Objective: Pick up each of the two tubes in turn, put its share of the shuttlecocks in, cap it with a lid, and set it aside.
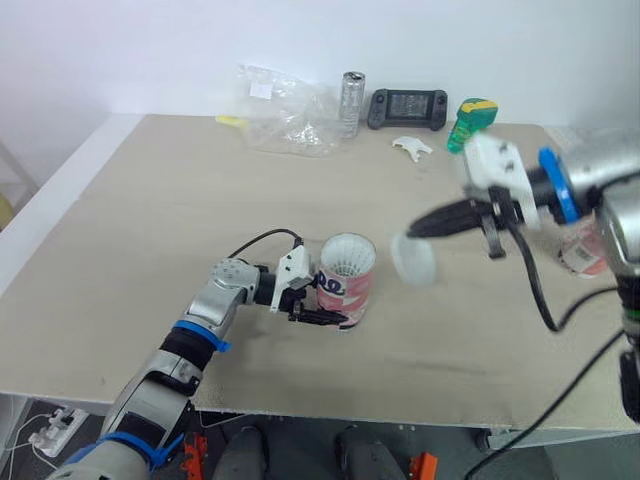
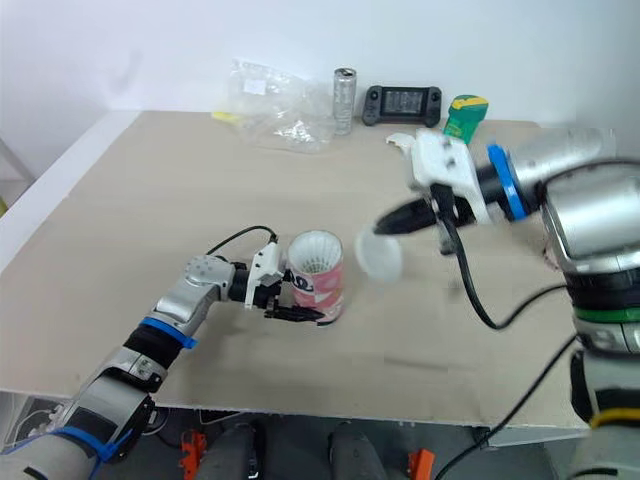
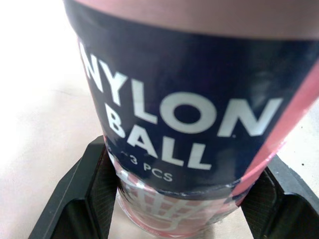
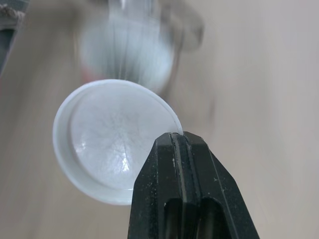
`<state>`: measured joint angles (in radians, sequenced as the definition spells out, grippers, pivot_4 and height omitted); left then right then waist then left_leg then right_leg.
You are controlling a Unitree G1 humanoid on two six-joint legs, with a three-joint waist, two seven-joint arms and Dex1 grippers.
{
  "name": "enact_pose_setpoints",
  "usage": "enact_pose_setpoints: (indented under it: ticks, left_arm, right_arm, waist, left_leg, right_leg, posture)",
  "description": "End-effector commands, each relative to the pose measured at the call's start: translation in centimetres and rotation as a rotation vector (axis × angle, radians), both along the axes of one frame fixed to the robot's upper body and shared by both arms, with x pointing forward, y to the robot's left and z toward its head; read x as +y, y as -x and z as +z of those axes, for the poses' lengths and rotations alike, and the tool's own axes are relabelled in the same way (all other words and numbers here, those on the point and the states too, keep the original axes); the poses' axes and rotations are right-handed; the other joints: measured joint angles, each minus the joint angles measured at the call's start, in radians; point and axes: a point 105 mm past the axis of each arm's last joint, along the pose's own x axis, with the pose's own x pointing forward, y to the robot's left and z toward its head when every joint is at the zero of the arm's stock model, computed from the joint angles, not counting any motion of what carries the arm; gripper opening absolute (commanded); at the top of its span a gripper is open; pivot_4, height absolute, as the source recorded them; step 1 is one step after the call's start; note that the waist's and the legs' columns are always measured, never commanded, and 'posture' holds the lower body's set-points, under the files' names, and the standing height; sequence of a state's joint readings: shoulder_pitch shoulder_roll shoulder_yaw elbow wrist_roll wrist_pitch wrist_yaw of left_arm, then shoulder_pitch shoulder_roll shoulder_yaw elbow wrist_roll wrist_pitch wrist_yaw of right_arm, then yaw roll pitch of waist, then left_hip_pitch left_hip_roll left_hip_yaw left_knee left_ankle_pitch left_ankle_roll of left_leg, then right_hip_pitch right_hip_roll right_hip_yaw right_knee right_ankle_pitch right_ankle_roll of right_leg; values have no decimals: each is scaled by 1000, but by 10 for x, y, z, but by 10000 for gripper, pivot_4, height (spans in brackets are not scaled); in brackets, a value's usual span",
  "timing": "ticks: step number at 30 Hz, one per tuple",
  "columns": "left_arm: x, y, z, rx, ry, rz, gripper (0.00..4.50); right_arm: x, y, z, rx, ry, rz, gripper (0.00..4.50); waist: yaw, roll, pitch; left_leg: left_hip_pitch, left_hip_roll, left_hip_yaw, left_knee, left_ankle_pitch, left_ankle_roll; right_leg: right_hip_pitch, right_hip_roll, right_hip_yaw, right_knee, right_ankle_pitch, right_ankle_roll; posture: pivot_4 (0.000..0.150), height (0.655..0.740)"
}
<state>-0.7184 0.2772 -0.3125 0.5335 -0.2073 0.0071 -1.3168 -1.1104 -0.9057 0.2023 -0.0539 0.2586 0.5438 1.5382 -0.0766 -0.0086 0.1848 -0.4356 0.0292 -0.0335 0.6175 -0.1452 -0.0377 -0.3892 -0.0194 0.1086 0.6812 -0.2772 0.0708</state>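
Capping tube no. 2 looks like the step in hand. L gripper [image 1: 335, 318] is clamped round the base of the pink-and-navy tube [image 1: 347, 288], which stands upright on the table [image 1: 150, 220] near the front edge, approx. centre; its fingers [image 3: 84, 199] press on either side of the tube in the left wrist view. White shuttlecocks [image 1: 347, 257] reach the tube's mouth, so loading seems done for this one. R gripper [image 1: 415, 231] has its tips pressed together on the rim of a translucent lid [image 1: 413, 258], held in the air just beside the tube's top on the robot's right, not touching it. Left to do, I'd judge: seat lid, set tube aside, then nothing more. A pink-and-white thing [image 1: 580, 250] sits partly hidden behind the R arm, likely the 1st tube. Back of table has a plastic bag [image 1: 285, 120], silver can [image 1: 352, 100], handheld console [image 1: 407, 108] and green bottle [image 1: 470, 122], none of them involved.
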Motion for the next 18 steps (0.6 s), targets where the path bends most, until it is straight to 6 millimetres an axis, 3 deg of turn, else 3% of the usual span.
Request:
enact_pose_setpoints:
  ticks: [1,6,11,18]
  left_arm:
    - [13,-4,-12,16,-99,27,29887]
    - [15,-4,-7,-5,-141,7,29887]
    - [18,-3,-10,-2,-150,15,29887]
    - [19,-1,-13,10,-155,19,29887]
  right_arm:
    - [18,0,12,-52,17,71,584]
    - [38,-1,8,-97,100,157,584]
    - [41,-9,-7,-140,220,181,584]
    - [49,-5,-11,-176,285,240,584]
  waist:
    - [0,-1,-1]
    - [0,-2,0]
    - [0,-2,0]
    - [-1,-2,0]
  left_leg:
    - [-1,1,0,0,0,0]
    - [-4,1,1,-1,0,0]
    - [-4,1,1,-3,0,0]
    - [-4,2,1,-3,0,0]
  right_leg:
    - [-1,0,0,0,0,0]
    - [-5,1,0,0,1,3]
    - [-6,1,0,0,1,3]
    - [-6,2,0,0,1,2]
  posture:
    - [1500,7394]
    - [1500,7394]
    - [1500,7394]
    - [1500,7394]
